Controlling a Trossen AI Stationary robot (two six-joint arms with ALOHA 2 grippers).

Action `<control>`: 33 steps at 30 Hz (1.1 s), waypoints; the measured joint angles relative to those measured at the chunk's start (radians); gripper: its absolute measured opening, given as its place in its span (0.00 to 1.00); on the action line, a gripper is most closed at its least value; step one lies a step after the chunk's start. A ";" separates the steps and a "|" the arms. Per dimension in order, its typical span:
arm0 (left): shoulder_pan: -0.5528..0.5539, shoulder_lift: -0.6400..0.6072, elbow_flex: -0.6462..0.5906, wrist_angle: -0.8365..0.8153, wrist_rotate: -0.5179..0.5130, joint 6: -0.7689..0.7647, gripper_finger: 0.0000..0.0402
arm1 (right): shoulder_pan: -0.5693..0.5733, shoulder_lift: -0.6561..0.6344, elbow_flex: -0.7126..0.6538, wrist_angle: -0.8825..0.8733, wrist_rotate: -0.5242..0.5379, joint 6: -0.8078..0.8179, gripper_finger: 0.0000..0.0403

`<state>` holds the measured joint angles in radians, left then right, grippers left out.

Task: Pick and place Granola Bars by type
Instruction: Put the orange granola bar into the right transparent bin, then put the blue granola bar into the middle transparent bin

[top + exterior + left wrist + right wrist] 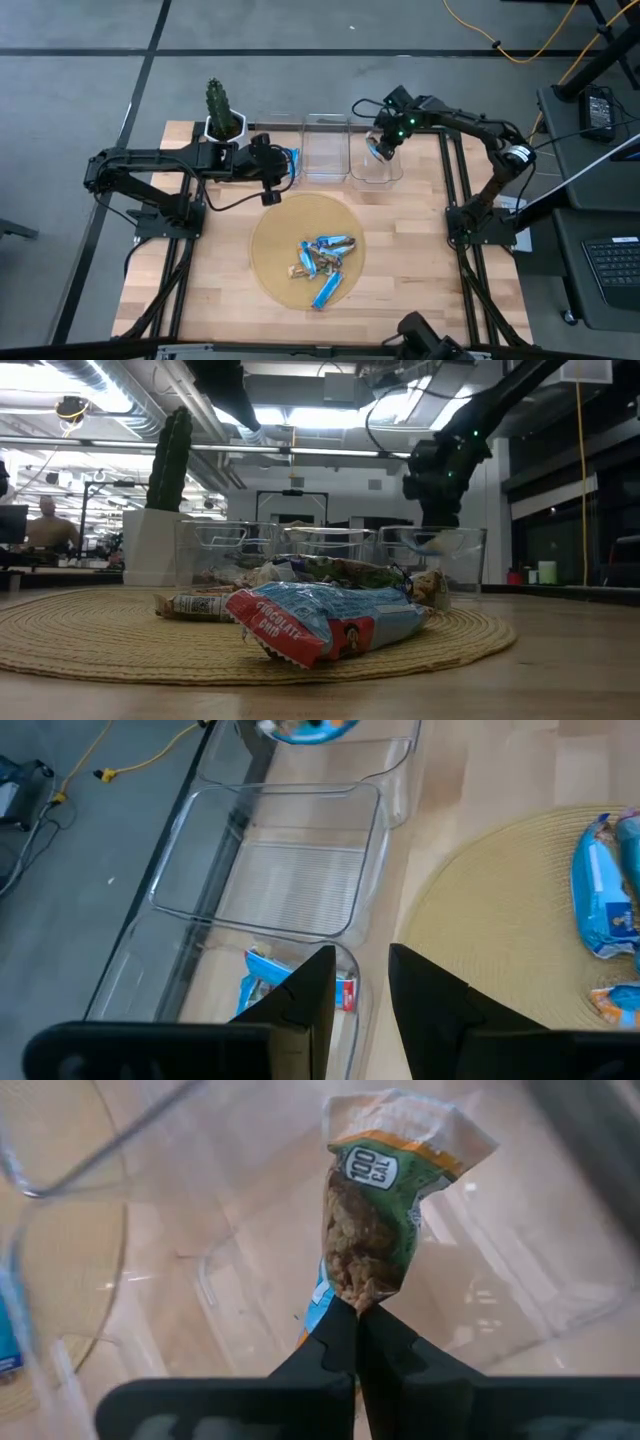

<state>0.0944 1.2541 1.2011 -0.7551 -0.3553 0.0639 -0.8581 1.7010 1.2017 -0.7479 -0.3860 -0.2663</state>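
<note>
Right gripper [357, 1312], at upper right of the high view, pinches a green-wrapped bar [375, 1210] above a clear bin [378, 168]; left gripper [360, 982] spread, empty.

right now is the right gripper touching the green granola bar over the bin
Touching. The right wrist view shows the right gripper pinched shut on the lower end of the green granola bar, which hangs over the clear bin.

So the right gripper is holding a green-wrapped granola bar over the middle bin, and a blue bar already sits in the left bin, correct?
Not quite. The right gripper holds the green-wrapped granola bar over the right-hand bin, not the middle bin, as the high view shows. A blue bar does sit in the left bin.
</note>
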 joint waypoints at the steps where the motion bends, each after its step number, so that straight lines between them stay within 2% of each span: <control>1: 0.000 0.000 0.000 0.000 -0.005 0.000 0.22 | 0.001 0.012 -0.001 0.001 0.000 0.000 0.02; 17: 0.000 0.000 0.000 0.000 -0.014 -0.028 0.22 | 0.005 0.089 -0.001 0.020 0.000 0.002 0.02; 33: 0.000 0.000 0.000 0.000 -0.014 -0.043 0.22 | 0.006 0.089 -0.001 0.028 0.000 0.030 0.14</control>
<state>0.0944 1.2545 1.2011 -0.7551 -0.3693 0.0204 -0.8520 1.7897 1.2011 -0.7197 -0.3859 -0.2367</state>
